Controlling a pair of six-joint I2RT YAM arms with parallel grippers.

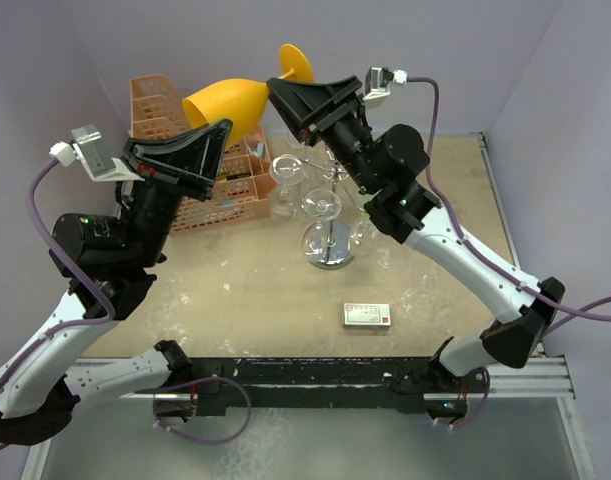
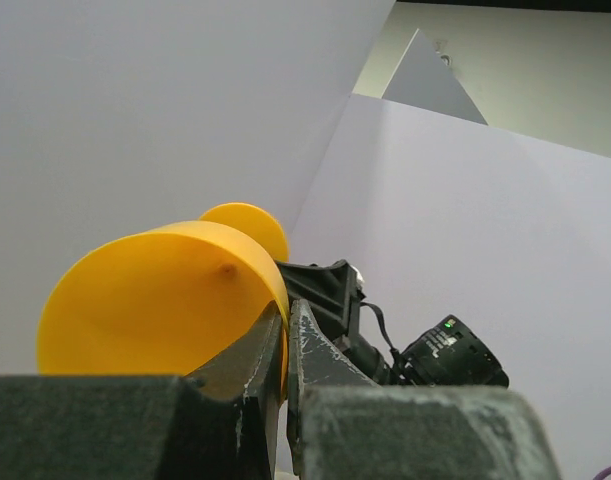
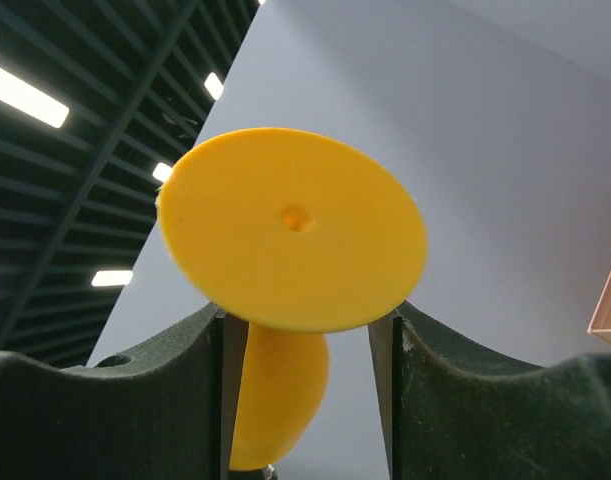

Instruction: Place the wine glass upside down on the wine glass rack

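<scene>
From above, the glass (image 1: 230, 103) lies on its side in the air, up-left of the rack (image 1: 330, 235) and not yet on it. It spans both arms, likely for a handover.

Left wrist: the left gripper (image 2: 285, 325) is clenched on the bowl's rim wall.

Right wrist: the right gripper (image 3: 297, 335) is released, its fingers straddling the stem under the foot — placed, I judge, to take over.

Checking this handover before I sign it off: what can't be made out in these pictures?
Right wrist view: the wine glass foot hides its stem, so any contact with the right end effector cannot be told.
Top view: clear glasses crowd the wine glass rack; a free arm is too fine to see.
Left wrist view: looks past the left end effector; rack out of frame.
</scene>
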